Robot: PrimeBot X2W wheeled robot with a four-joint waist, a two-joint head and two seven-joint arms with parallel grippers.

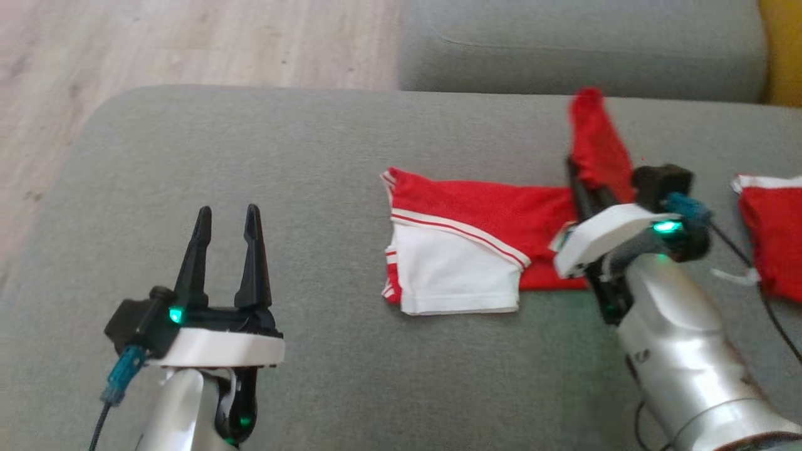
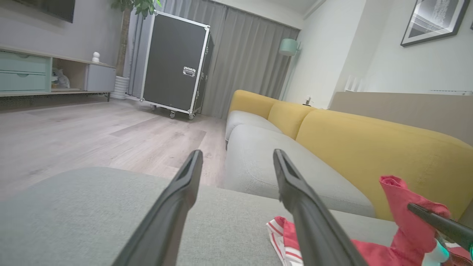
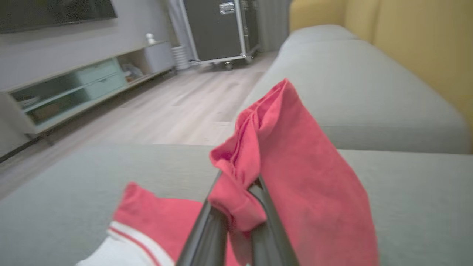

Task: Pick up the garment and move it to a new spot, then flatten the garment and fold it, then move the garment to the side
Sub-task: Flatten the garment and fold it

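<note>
Red-and-white garment (image 1: 476,216) lies part-folded on the grey seat cushion (image 1: 250,156), right end raised. Right gripper (image 1: 575,172) is pinched tight on that raised end, evidently to carry it over as a fold. Left gripper (image 1: 228,213) stands wide and empty, parked well clear to the left

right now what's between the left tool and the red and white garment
Only bare grey sofa cushion. In the head view the open left tool sits apart from the garment, with plain fabric across the gap.
</note>
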